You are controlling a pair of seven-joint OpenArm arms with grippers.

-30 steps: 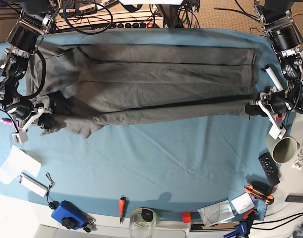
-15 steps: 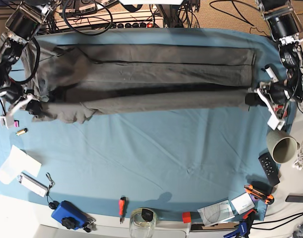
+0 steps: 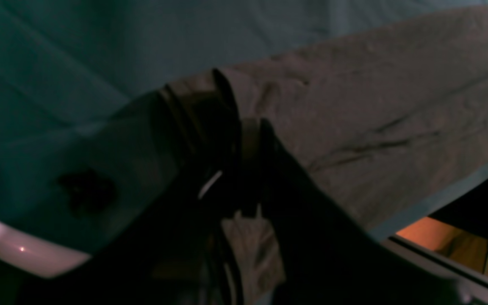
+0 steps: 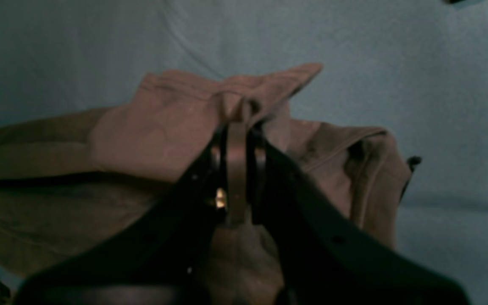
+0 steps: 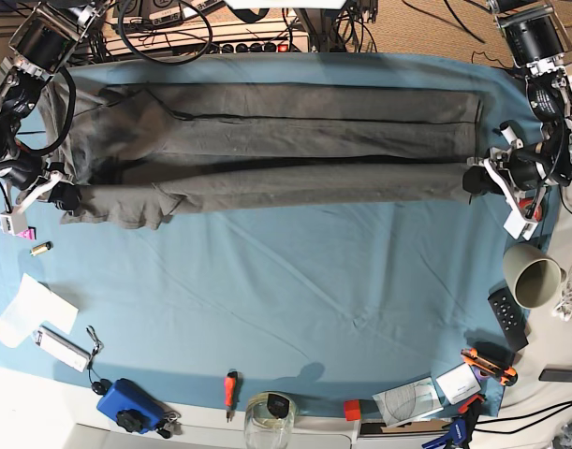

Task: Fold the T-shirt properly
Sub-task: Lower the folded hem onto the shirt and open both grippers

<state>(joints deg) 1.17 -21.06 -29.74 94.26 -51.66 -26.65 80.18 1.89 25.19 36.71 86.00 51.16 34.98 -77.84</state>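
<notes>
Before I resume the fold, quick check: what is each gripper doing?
Left gripper: shut on the T-shirt.
Right gripper: shut on the T-shirt.

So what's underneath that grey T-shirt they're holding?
Under the T-shirt lies the teal-blue tablecloth, showing all around its edges. Whatever sits beneath the shirt's middle is covered, as the cloth is folded over itself. Each hand, left hand and right hand, pinches one end.

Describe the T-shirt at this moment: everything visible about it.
The T-shirt is dark charcoal-grey, cotton-looking and wrinkled, stretched as a long band across the far half of the teal tablecloth, its near edge folded lengthwise over the body. The left gripper pinches one end, the right gripper the other, where a sleeve bunches loosely.
</notes>
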